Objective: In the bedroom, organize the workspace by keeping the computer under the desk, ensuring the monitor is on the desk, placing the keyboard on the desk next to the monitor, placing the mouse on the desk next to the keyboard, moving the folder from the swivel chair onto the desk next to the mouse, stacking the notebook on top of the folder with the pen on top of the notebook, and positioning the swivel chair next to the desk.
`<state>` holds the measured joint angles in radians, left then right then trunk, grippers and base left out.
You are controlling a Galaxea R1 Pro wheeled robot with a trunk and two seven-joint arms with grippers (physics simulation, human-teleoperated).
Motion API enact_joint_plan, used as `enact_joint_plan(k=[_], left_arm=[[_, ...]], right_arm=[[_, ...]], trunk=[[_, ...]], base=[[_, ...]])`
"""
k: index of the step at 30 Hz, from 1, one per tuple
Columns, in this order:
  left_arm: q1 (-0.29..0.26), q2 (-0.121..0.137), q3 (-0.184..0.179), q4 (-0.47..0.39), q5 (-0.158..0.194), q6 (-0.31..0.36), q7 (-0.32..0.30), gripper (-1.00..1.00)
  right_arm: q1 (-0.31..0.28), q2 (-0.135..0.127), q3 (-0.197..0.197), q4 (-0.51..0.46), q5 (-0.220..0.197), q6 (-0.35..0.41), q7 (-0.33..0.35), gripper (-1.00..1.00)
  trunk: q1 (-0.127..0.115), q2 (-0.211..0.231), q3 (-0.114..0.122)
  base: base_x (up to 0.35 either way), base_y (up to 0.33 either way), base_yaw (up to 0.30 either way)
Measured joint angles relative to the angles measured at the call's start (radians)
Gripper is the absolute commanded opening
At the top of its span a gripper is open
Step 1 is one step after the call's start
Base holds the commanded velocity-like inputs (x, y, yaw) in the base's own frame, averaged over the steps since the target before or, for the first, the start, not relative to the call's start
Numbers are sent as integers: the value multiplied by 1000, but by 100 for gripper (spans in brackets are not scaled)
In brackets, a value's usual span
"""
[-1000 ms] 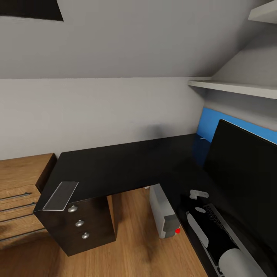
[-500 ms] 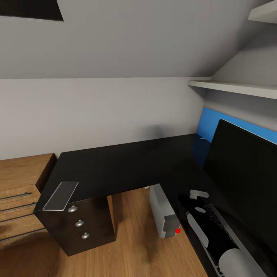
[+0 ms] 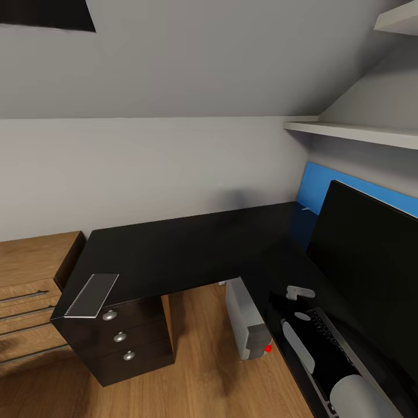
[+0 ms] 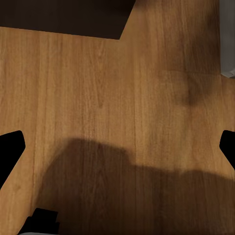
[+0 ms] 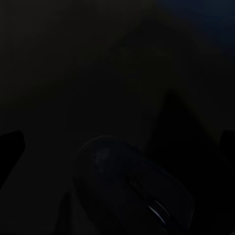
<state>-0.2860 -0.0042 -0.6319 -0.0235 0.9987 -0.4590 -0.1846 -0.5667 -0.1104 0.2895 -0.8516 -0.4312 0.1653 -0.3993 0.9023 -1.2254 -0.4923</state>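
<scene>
The desk, glossy black and L-shaped, fills the middle of the head view. The monitor stands on its right wing, with the keyboard in front of it, partly under my right arm. The computer stands on the floor under the desk's inner corner. A thin grey notebook lies on the desk's left corner. In the right wrist view the dark mouse lies on the black top, just short of my open right gripper. My left gripper hangs open over bare floor. The folder, pen and swivel chair are out of view.
Dark drawers with round silver knobs sit under the desk's left end. A light wooden chest stands to their left. White wall shelves hang above the monitor. Wooden floor lies between the drawers and the computer.
</scene>
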Motion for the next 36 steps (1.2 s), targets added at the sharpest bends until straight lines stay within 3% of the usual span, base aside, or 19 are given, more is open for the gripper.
enact_joint_plan(k=[10, 19, 36], left_arm=[[0, 0, 0, 0, 0, 0, 0, 100], [0, 0, 0, 0, 0, 0, 0, 100], [0, 0, 0, 0, 0, 0, 0, 100]], right_arm=[[0, 0, -1, -5, 3, -41, -3, 100], [0, -1, 0, -67, 2, -26, -3, 100], [7, 0, 4, -113, -4, -17, -3, 100]], trunk=[[0, 0, 0], [0, 0, 0], [0, 0, -14]], base=[[0, 0, 0], [0, 0, 7], [0, 0, 211]])
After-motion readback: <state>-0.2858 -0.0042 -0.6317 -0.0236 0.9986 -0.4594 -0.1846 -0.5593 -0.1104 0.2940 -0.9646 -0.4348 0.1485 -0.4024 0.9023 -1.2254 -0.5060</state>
